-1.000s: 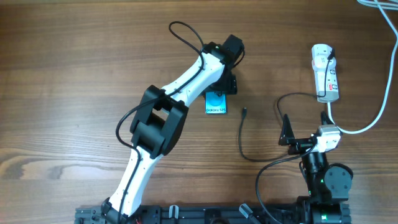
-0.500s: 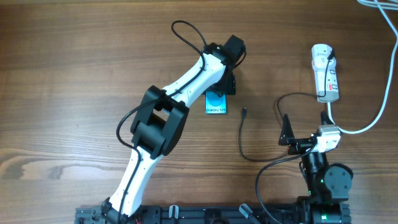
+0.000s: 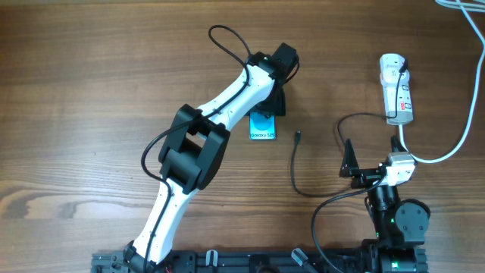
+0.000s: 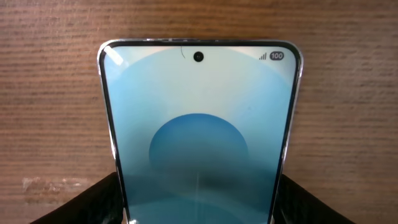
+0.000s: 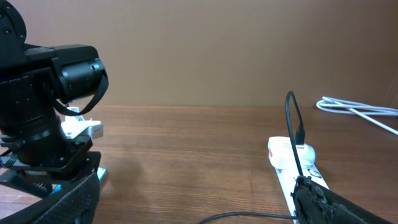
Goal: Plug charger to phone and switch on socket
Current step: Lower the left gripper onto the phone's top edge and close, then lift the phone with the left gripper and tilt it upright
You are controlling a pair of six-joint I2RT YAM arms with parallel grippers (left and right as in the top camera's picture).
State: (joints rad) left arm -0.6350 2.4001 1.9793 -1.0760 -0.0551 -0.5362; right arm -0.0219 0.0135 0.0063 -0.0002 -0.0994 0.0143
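The phone (image 3: 263, 126) lies flat on the wooden table with its turquoise screen up. It fills the left wrist view (image 4: 198, 112). My left gripper (image 3: 273, 105) is at the phone's far end, and its two black fingers (image 4: 198, 208) press against the phone's two long edges. The charger's thin black cable (image 3: 295, 168) lies on the table with its small tip (image 3: 298, 136) free, just right of the phone. Its other end is plugged into the white socket (image 3: 396, 91), which also shows in the right wrist view (image 5: 289, 157). My right gripper (image 3: 353, 164) is open and empty, near the front of the table below the socket.
The socket's thick white lead (image 3: 458, 140) runs off along the right edge and shows far right in the right wrist view (image 5: 360, 107). The left arm (image 3: 212, 129) crosses the middle of the table. The charger cable loops (image 3: 345, 121) between the right gripper and the socket.
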